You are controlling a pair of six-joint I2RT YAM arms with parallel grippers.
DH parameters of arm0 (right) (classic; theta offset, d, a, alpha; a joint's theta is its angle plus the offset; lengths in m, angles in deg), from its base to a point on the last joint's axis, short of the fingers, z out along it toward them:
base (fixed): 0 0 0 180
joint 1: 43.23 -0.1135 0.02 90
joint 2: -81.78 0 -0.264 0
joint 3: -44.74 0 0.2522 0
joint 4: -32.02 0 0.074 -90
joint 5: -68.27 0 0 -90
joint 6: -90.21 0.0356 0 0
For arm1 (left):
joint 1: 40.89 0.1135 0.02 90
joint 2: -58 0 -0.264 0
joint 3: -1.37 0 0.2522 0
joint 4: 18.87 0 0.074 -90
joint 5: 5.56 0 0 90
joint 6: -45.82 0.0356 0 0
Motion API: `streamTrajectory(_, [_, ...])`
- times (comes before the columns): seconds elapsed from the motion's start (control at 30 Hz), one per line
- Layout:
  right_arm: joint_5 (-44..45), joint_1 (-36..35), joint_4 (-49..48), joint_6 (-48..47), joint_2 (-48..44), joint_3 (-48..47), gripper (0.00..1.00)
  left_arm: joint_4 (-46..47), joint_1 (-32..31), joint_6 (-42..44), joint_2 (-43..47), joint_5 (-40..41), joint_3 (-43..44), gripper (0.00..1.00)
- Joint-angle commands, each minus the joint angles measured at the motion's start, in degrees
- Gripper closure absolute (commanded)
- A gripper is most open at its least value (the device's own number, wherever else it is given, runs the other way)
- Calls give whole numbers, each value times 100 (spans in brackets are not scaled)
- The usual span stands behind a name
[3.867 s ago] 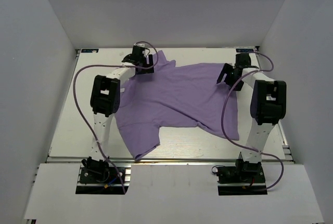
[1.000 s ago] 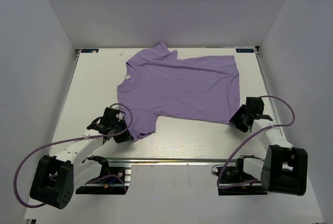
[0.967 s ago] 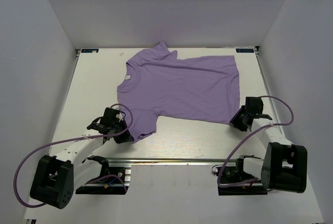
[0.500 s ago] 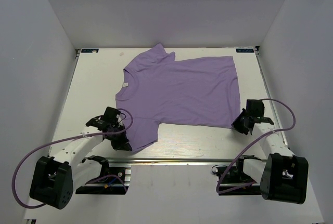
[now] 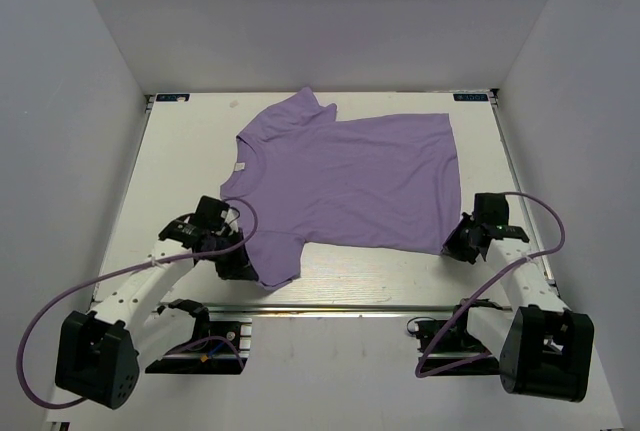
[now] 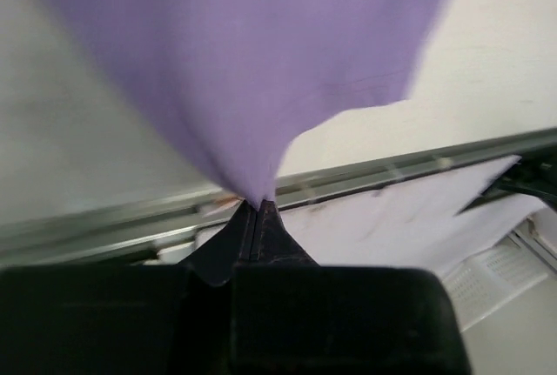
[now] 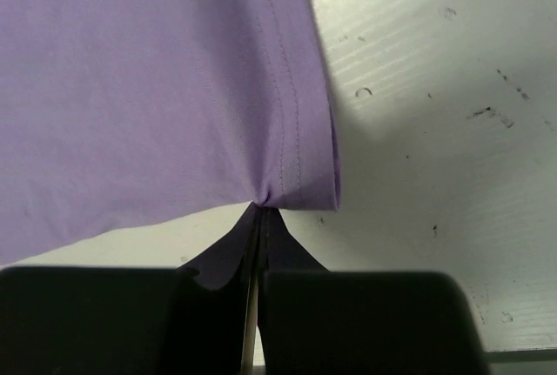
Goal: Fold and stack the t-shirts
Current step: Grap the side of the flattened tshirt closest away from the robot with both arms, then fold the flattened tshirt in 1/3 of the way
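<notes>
There is just one shirt here: a plain lavender short-sleeved t-shirt (image 5: 350,176) of soft cloth, spread nearly flat across the middle of the white table (image 5: 170,166). Its round neck faces the left side and its bottom hem faces the right. I count one small white neck tag (image 5: 240,165) inside the collar, and two sleeves. One sleeve points to the far edge and the other reaches toward the near edge.

Two arms work it, one on each side, and each trails one thin purple cable, so two cables (image 5: 547,236) in all.

The left gripper (image 5: 243,267) sits low at the near sleeve, its two black fingers pressed tight together on the sleeve's corner. The left wrist camera, though blurred, shows the purple cloth drawn to a point right where the fingertips meet. The table's front rail shows just beyond it.

The right gripper (image 5: 456,248) sits at the near corner of the hem, likewise clamped. Its own camera shows the stitched hem puckered into the closed tips, with the rest of the cloth lying smooth on the scuffed table surface.

Both pinched corners are on the shirt's near side, well apart from each other.
</notes>
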Motion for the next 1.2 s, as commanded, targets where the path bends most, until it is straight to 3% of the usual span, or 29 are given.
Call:
streamTrajectory(0.0, [-189, -21, -13, -206, 69, -430, 100, 1106, -37, 393, -244, -664, 647, 100])
streamTrajectory(0.4, [48, 6, -216, -426, 1070, -1765, 100, 2401, 103, 516, -2256, 3, 2448, 100])
streamTrajectory(0.57, [119, 6, -58, -567, 1711, -2363, 100, 1998, 103, 920, -3338, 522, 3932, 100])
streamTrajectory(0.63, [93, -12, -145, -672, 1853, -2461, 100, 2059, 103, 921, -3602, 522, 4120, 100])
streamTrajectory(0.97, [-82, -21, -558, -1234, 2204, -2865, 100, 2445, 208, 1255, -3902, 1321, 4806, 100])
streamTrajectory(1.17, [154, -3, -480, -1375, 2565, -3243, 100, 2990, 209, 1632, -3902, 1322, 4859, 100])
